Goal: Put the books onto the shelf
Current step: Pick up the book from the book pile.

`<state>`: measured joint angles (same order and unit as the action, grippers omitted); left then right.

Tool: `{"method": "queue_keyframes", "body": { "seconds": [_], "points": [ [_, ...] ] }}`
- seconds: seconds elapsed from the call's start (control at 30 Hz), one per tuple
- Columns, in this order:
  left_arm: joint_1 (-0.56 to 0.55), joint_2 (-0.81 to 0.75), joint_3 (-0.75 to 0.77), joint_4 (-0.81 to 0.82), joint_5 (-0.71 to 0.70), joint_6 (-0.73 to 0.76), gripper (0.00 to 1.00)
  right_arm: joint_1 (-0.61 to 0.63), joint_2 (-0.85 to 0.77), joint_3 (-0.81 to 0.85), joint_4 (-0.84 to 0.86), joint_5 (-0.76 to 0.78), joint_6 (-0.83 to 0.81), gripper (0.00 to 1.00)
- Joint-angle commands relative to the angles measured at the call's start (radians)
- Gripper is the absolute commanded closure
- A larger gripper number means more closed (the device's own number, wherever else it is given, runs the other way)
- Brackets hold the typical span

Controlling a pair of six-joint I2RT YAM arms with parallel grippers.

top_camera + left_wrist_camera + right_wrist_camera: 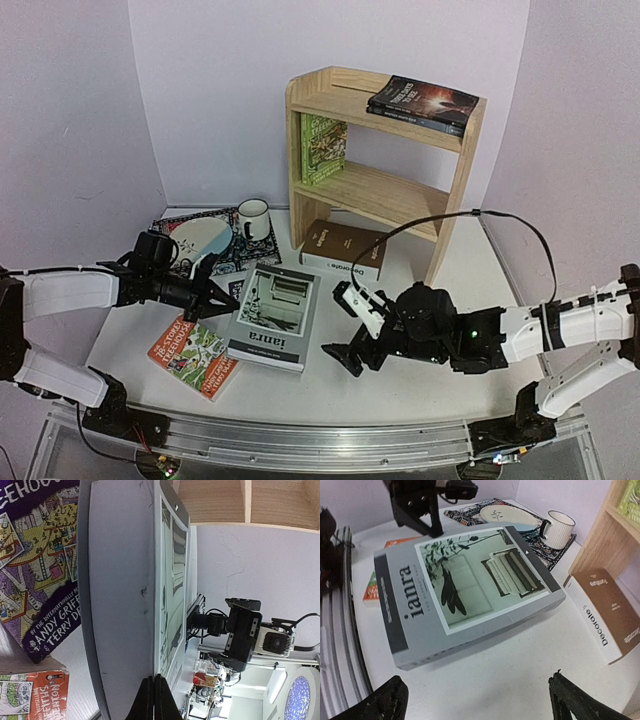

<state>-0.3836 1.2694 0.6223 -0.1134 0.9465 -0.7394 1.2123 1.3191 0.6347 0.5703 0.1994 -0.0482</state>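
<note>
The grey book [273, 315] is held tilted above the middle of the tabletop [420, 385] by the left gripper, cover up, its left side in the air above the orange paperback [195, 355] toward the near-left corner. The left wrist view shows a purple Treehouse paperback [35, 555] beside and partly under it. The left gripper holds the grey book off the surface, which probably makes it easier to get jaws around.

The left gripper [228, 300] reaches in low and almost level from the left edge, forearm stretched across the tabletop. Its jaws are pressed together into a single point at the grey book's left edge, in a grasp that pinches the edge.

The right gripper [345, 330] comes in from the right edge, elbow folded and wrist turned toward the book's right edge. Its jaws are spread wide and hold nothing, and its own camera shows them well short of the book. It looks set to close on the book while the other arm steadies it.

The shelf [385, 150] stands at the far edge. Two dark books [422, 103] lie on its top board and a green book [323, 148] stands on the lower board. The "Decorate" volume [343, 250] lies on the tabletop at the shelf's foot. The patterned mat [170, 228] and mug [252, 218] sit toward the far-left corner.
</note>
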Motion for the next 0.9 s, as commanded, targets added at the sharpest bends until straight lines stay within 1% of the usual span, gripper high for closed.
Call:
{"method": "queue_keyframes", "body": {
  "seconds": [0.0, 0.1, 0.17, 0.23, 0.37, 0.5, 0.67, 0.87],
  "points": [
    [-0.004, -0.047, 0.055, 0.018, 0.076, -0.019, 1.0, 0.005, -0.074, -0.067, 0.078, -0.06, -0.371, 0.02],
    [-0.004, -0.056, 0.062, 0.018, 0.091, -0.027, 0.99, 0.005, -0.122, -0.211, 0.327, -0.074, -0.565, 0.02],
    [-0.006, -0.057, 0.069, 0.019, 0.113, -0.033, 0.99, 0.007, -0.126, -0.242, 0.387, -0.074, -0.712, 0.02],
    [-0.011, -0.059, 0.076, 0.019, 0.128, -0.034, 0.99, 0.013, -0.108, -0.234, 0.41, -0.013, -0.812, 0.02],
    [-0.014, -0.06, 0.095, 0.018, 0.16, -0.029, 0.98, 0.022, -0.067, -0.254, 0.576, 0.049, -1.015, 0.02],
    [-0.03, -0.058, 0.119, 0.021, 0.172, -0.027, 0.97, 0.023, -0.021, -0.204, 0.593, 0.073, -1.167, 0.02],
    [-0.063, -0.042, 0.161, 0.023, 0.172, -0.026, 0.96, 0.023, 0.034, -0.162, 0.612, 0.053, -1.31, 0.02],
    [-0.107, -0.029, 0.19, 0.025, 0.17, -0.017, 0.96, 0.023, 0.089, -0.158, 0.705, 0.055, -1.422, 0.02]
  ]
}}
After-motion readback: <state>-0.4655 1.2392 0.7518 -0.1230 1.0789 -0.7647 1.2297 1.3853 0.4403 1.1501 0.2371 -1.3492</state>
